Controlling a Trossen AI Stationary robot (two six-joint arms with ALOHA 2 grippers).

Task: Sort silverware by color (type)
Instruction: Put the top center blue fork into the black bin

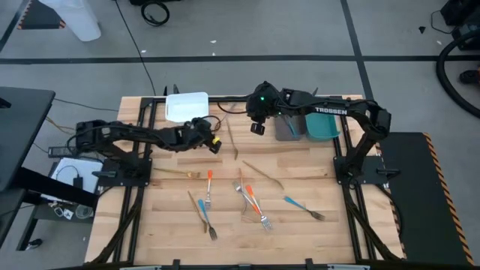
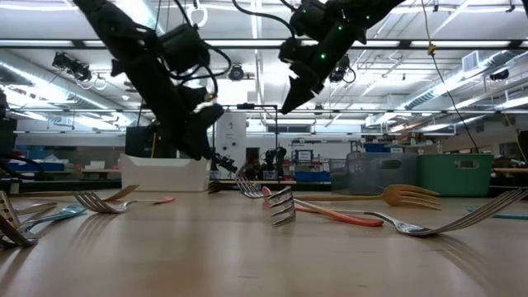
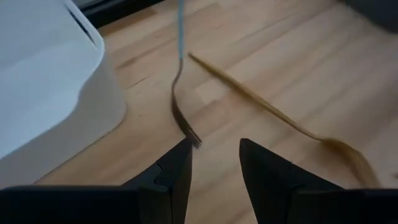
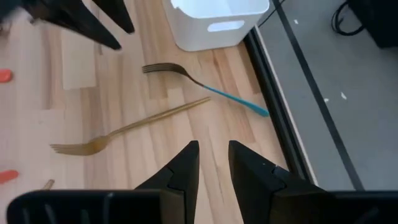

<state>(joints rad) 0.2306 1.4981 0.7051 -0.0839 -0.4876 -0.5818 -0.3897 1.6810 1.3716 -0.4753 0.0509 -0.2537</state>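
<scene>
Table (image 1: pixel 300 232) is a slatted wooden top with three bins along the far edge: white bin (image 1: pixel 186 106) on the left arm's side, grey bin (image 1: pixel 287 126) and teal bin (image 1: pixel 322 126) on the right arm's side, presumably one per silverware colour. Only a blue-handled piece visible inside the grey bin from these views, so I judge sorting has barely begun. Most silverware lies loose mid-table: orange-handled fork (image 1: pixel 209 186), another orange-handled one (image 1: pixel 255 204), blue-handled fork (image 1: pixel 303 208), blue-handled one (image 1: pixel 201 212), thin gold pieces such as the gold fork (image 1: pixel 264 173). Near the white bin lie a blue-handled fork with metal tines (image 4: pixel 199 84) and a gold fork (image 4: pixel 130 126), side by side, not touching. Left gripper (image 3: pixel 214 165) hovers low just beside the blue fork's tines, jaws apart, nothing between them; looks lined up to pick that fork. Right gripper (image 4: pixel 212 163) sits higher, near the grey bin and looking down on the same two forks, jaws apart by a narrow gap, holding nothing. Risk: both arms converge on one spot.
</scene>
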